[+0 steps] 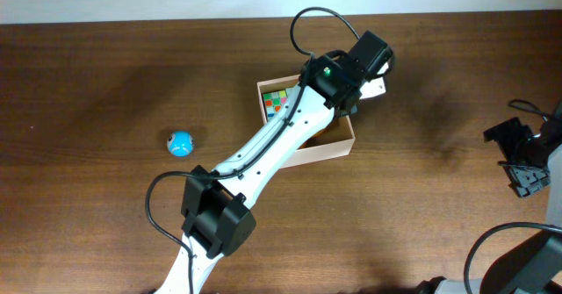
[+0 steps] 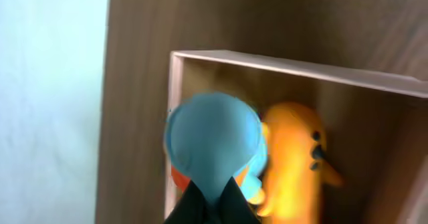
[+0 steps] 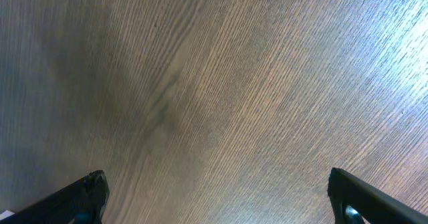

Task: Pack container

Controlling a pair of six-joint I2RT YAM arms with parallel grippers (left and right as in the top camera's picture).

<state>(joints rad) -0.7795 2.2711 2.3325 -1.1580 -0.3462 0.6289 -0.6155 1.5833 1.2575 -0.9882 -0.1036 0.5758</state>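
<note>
A small blue ball (image 1: 180, 142) lies alone on the brown wooden bench (image 1: 88, 83), well to the left of everything else. To its right the white left arm (image 1: 263, 149) runs up from the near edge, slanting across the middle of the bench, and its dark wrist hangs over the far right part of the container (image 1: 329, 147).

The container sits just past the centre of the bench, turned slightly askew. It is a shallow open box with pale walls and a brown floor. In the overhead view a cube (image 1: 276, 103) of many small coloured squares lies in its far left corner. The arm hides most of the rest of the inside.

The left wrist view looks down into a corner of the container. There the left claw (image 2: 212, 198) is pinched fully closed on the narrow end of a round blue toy (image 2: 214, 140), which is held up well above the brown floor. An orange toy (image 2: 294, 160) with dark marks lies well below the blue one, inside the container's walls.

Far to the right, near the bench edge and well apart from the container, is the black right arm (image 1: 527, 158). The right claw (image 3: 217, 190) is spread wide over bare wood with nothing between its fingers.
</note>
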